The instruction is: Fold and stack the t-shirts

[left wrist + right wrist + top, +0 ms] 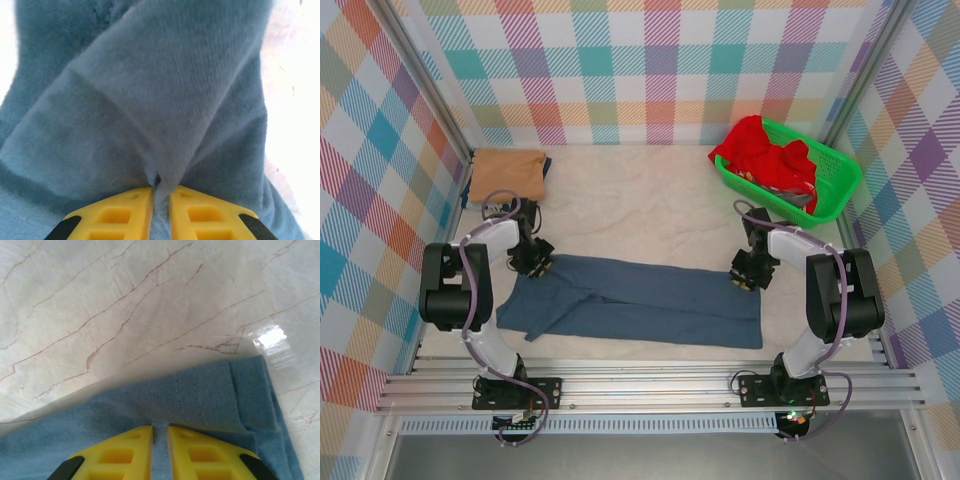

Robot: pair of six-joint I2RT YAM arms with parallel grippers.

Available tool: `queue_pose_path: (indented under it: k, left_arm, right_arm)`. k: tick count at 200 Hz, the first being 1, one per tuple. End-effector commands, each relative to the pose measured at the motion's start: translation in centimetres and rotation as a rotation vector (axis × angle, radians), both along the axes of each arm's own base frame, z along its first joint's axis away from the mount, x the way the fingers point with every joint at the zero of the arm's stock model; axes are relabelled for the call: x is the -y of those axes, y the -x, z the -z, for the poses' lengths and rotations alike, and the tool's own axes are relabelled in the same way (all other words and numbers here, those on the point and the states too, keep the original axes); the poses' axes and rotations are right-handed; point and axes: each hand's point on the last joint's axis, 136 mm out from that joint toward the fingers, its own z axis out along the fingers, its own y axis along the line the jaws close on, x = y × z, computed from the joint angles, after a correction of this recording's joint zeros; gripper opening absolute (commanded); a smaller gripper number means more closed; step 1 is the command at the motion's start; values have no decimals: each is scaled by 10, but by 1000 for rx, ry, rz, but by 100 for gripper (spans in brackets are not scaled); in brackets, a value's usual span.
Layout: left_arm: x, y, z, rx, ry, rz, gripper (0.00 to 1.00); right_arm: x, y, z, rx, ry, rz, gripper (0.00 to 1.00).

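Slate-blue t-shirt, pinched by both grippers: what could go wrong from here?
1. The right gripper pinches the slate-blue t-shirt close to its hemmed edge; a pull might slip it free.
2. The left gripper grips a bunched ridge of overlapping layers, so lifting may drag the cloth unevenly.
3. The shirt's left end lies rumpled in the top view, so the fold may come out crooked.

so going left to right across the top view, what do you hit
tan t-shirt → left gripper → slate-blue t-shirt → right gripper → green basket
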Motion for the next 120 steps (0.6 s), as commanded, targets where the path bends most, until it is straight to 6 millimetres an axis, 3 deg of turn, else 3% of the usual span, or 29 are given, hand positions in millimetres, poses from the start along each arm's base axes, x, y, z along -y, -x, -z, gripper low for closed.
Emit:
queue_pose_path:
  k: [1,22,41,53,73,96,120]
  left_arm:
    - [-11,-4,10,-40,-51,12,16]
    - [-11,-20,-3,13,-61,37,19]
    - [1,-36,-37,90,-100,131,28]
    - [16,-37,-58,116,-123,191,33]
    - [46,-20,-75,143,-68,211,33]
    - [78,16,-61,94,35,200,31]
    - [88,53,-49,42,72,159,30]
  right_arm:
    - [14,8,-1,-20,64,-14,20]
    - [20,-2,-26,55,98,-39,26]
    - [27,-3,-38,83,124,-57,28]
    - [30,1,-38,79,110,-50,29]
    - [26,5,-28,79,42,-44,28]
    - [23,3,-21,72,18,-54,29]
    - [19,-9,-20,81,-1,-65,28]
